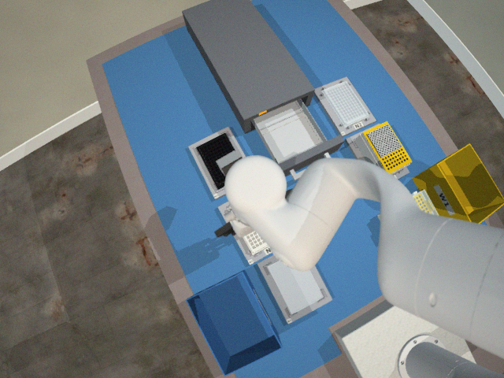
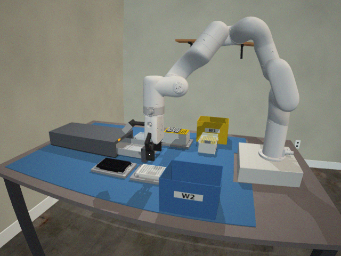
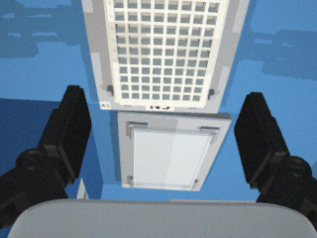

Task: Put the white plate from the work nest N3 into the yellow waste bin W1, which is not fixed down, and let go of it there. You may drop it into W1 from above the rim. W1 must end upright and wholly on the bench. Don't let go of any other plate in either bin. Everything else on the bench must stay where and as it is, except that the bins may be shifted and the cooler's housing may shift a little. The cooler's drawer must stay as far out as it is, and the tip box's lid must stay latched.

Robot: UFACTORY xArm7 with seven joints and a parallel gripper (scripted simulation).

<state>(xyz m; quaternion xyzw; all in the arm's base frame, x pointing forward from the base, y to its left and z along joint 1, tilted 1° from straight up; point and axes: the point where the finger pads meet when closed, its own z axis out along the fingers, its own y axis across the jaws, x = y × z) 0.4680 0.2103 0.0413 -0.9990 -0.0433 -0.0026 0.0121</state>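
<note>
The white plate (image 3: 166, 30) lies flat in its work nest (image 3: 90, 40), a grid of small square wells, with the nest's grey border showing round it on the blue mat (image 2: 68, 165). My claw (image 2: 149, 150) hangs above the plate's near end with its two black fingers spread as wide as they go and nothing between them; in the wrist view they stand to either side of the nest, clear of the plate. Just beyond that end of the plate sits another grey nest (image 3: 173, 151) holding a plain pale cover. Beside the white plate, on the other side, a black plate (image 2: 113, 164) rests in its own nest. The blue bin (image 2: 189, 190) marked W2 stands just beside the white plate's nest toward the front edge of the surface (image 2: 275, 220). The grey cooler (image 2: 82, 137) lies farther back with its drawer (image 1: 290, 136) drawn partly out. The yellow waste bin (image 2: 212, 129) marked W1 stands upright well apart from the plate, near the far right of the mat, with a small tip box (image 2: 208, 143) close in front of it.
</note>
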